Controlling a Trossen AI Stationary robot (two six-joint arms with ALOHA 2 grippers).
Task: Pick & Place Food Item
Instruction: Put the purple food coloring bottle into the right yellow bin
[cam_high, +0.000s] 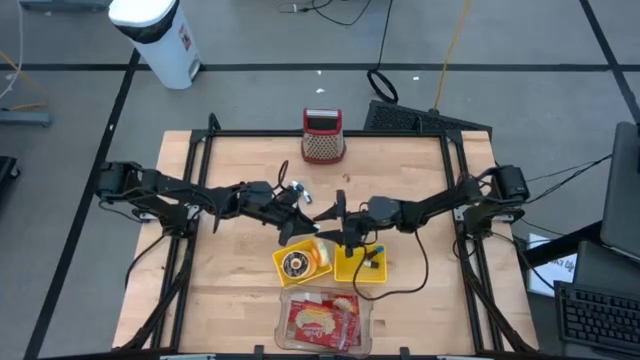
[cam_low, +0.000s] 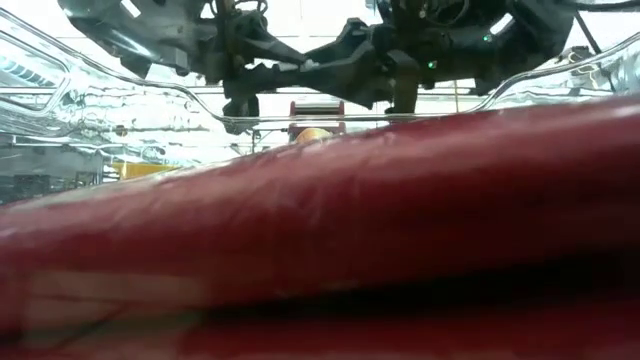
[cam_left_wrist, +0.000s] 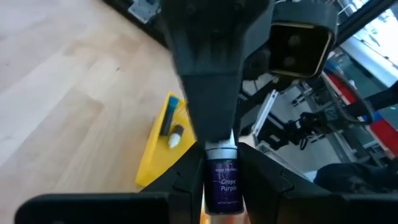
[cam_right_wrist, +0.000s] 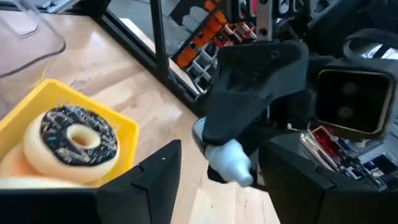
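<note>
Wooden counter (cam_high: 230, 260) holds two yellow trays. Left tool (cam_left_wrist: 219, 186) pinches a small purple bottle (cam_left_wrist: 222, 182) up in the air, maybe to pass it over. Right tool (cam_right_wrist: 214, 168) is spread wide beside it, ready to take it. A donut (cam_right_wrist: 69, 144) sits in one yellow tray (cam_right_wrist: 127, 132).

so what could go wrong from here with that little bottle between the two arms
1. The left end effector grips the Grape Purple bottle while the right end effector stands open around its cap end; if either lets go or pulls unevenly mid-handover, the bottle may drop.
2. The two end effectors sit almost touching above the table, so a small misalignment could knock them together.
3. A dropped bottle could land in the yellow tray on the donut.
</note>
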